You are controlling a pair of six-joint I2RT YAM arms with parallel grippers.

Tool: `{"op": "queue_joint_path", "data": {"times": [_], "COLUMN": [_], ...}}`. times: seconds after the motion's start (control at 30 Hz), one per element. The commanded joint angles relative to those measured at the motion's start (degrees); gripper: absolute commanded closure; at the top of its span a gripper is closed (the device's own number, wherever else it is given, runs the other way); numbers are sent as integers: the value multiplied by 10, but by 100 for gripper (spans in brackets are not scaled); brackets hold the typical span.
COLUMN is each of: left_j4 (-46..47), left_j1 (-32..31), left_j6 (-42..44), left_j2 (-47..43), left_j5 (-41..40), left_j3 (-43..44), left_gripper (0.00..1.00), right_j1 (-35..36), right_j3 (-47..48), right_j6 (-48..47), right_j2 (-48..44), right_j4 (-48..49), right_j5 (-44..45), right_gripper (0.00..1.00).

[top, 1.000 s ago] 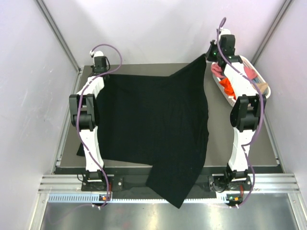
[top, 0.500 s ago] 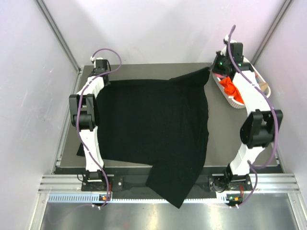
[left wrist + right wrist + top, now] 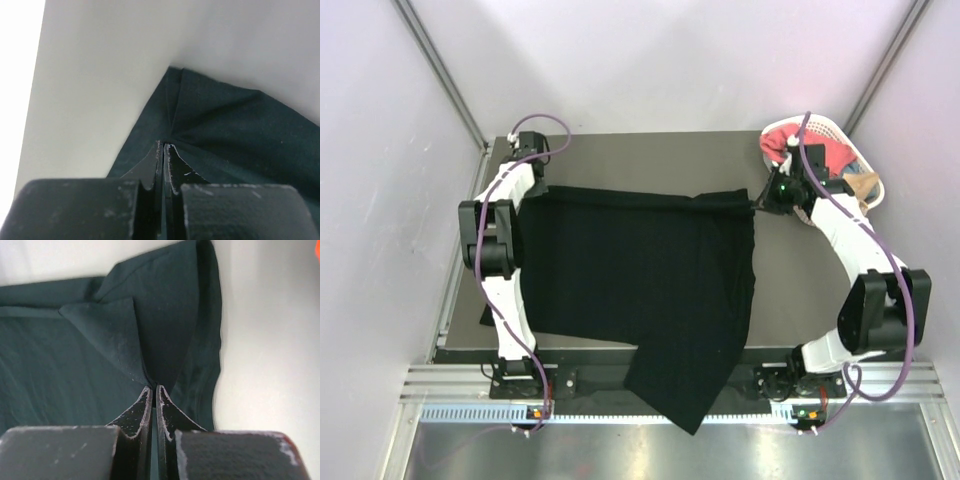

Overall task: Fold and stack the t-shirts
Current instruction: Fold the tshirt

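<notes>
From above, the black shirt (image 3: 640, 270) lies spread over most of the table (image 3: 650, 150), one lower flap hanging off the near edge. The left claw (image 3: 534, 190) has its far left corner and the right claw (image 3: 757, 204) its far right corner, the far edge running fairly straight between them. Behind the right arm stands a white basket (image 3: 868, 172) with a pink shirt (image 3: 823, 152) in it.

In the left wrist view, the left claw (image 3: 163, 147) is pinched closed on a fold of the dark cloth, which fans away across the pale tabletop.

In the right wrist view, the right claw (image 3: 152, 388) is likewise clamped tight on the shirt's corner, where a small triangle of cloth is doubled over.

I'd say they are folding the shirt's far side over toward the near edge. Doing that well means moving both corners at one pace and one height, keeping the edge taut, and smoothing that doubled triangle.

No brand, label or writing shows anywhere.
</notes>
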Motion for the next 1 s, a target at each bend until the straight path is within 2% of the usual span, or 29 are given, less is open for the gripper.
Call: {"op": "queue_joint_path", "data": {"times": [0.0, 0.23, 0.97], "left_j4": [-15, -66, -77], "left_j1": [2, 2, 1], "left_j6": [-1, -23, -49], "left_j2": [-50, -30, -51], "left_j5": [-27, -44, -93], "left_j3": [-18, -1, -39], "left_gripper": [100, 100, 100], "right_j1": [0, 0, 1], "right_j3": [-23, -108, -212], "right_j6": [5, 7, -1], "right_j2": [-53, -116, -174], "right_j4": [-2, -3, -11], "right_j5": [-10, -12, -28], "right_gripper": [100, 100, 100]}}
